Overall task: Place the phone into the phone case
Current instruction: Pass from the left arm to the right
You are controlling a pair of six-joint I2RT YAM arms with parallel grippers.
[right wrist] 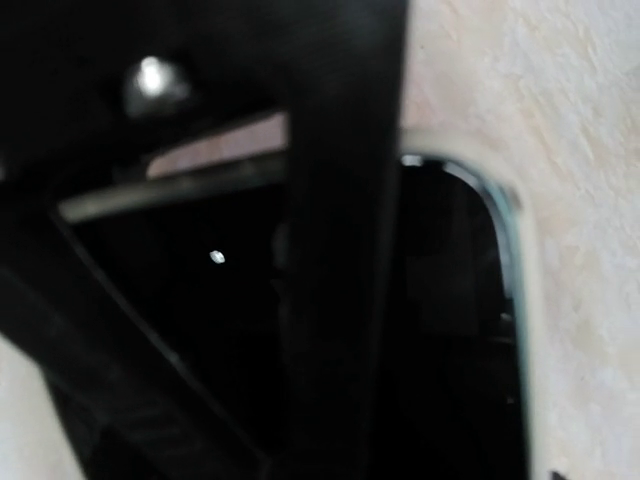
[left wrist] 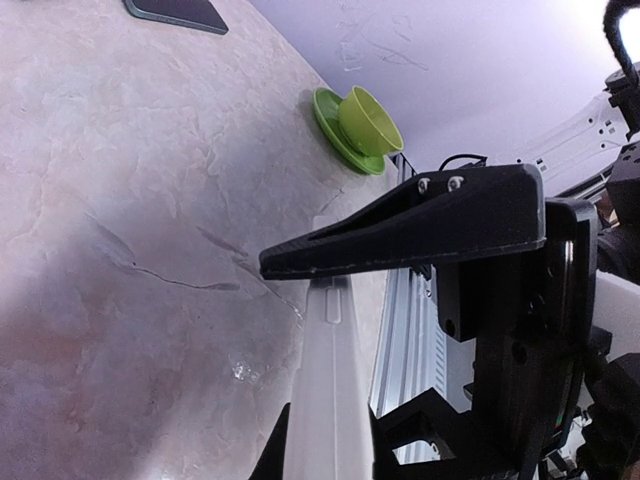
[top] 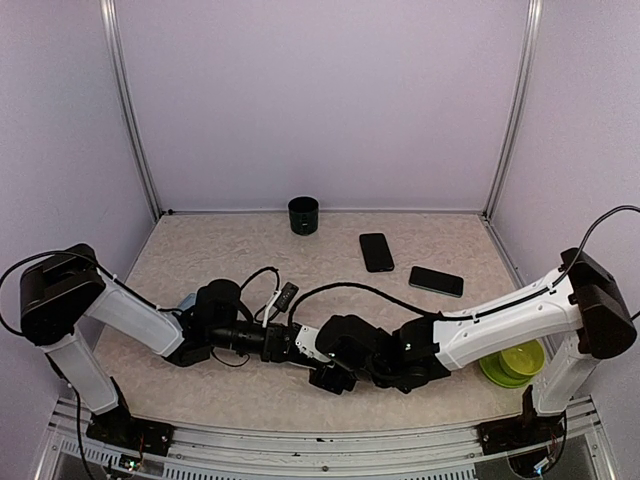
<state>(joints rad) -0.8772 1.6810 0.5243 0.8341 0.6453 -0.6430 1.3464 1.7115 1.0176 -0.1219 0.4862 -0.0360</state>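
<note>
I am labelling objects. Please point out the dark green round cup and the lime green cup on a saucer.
Dark green round cup (top: 303, 219): top external view, its side wall.
Lime green cup (left wrist: 369, 120): left wrist view, its outer wall.

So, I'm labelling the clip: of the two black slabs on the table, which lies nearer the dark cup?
The left slab, pointing lengthwise toward the back wall; the other slab lies crosswise, farther right of the dark cup.

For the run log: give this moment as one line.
left end effector: near centre, grip unclear | right end effector: beside it, grip unclear | far slab, right slab: on table, away from both
</note>
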